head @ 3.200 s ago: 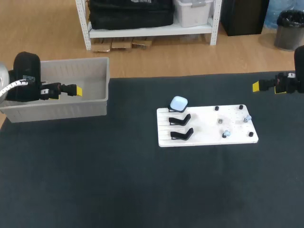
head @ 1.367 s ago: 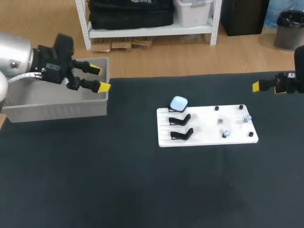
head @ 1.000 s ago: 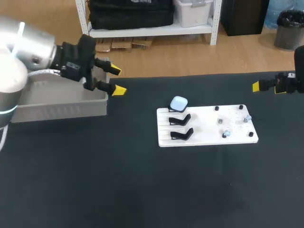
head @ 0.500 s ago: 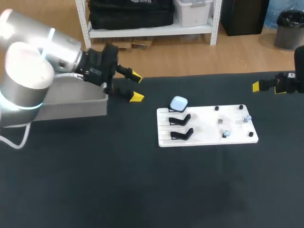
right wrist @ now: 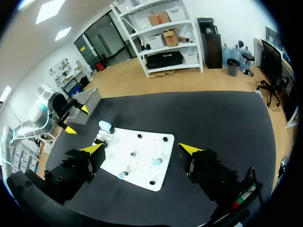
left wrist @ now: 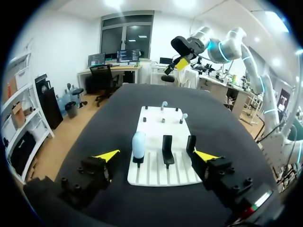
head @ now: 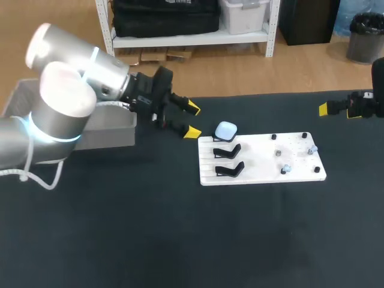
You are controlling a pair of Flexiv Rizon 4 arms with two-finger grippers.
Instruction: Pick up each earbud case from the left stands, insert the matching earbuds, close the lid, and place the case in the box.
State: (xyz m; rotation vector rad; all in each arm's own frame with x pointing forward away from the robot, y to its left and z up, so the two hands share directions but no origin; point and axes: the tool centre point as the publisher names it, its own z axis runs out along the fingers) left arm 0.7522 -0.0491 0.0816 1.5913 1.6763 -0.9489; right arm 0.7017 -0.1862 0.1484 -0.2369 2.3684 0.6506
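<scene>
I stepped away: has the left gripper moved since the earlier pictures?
Yes. The left gripper swung right, from the grey box to just short of the white board.

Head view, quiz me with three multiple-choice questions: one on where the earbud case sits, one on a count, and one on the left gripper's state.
1. Where is the light blue earbud case?
A. In the grey box.
B. On the farthest of the black stands on the white board.
C. On the nearest stand.

2. How many stands are empty?
A. None.
B. One.
C. Two.

3. What state is the left gripper in?
A. Open, holding nothing.
B. Shut on the case.
C. Shut on an earbud.

Answers:
1 B, the case sits on the stand at the board's far edge.
2 C, the two nearer stands hold nothing.
3 A, its yellow tips stand apart with nothing between them.
</scene>
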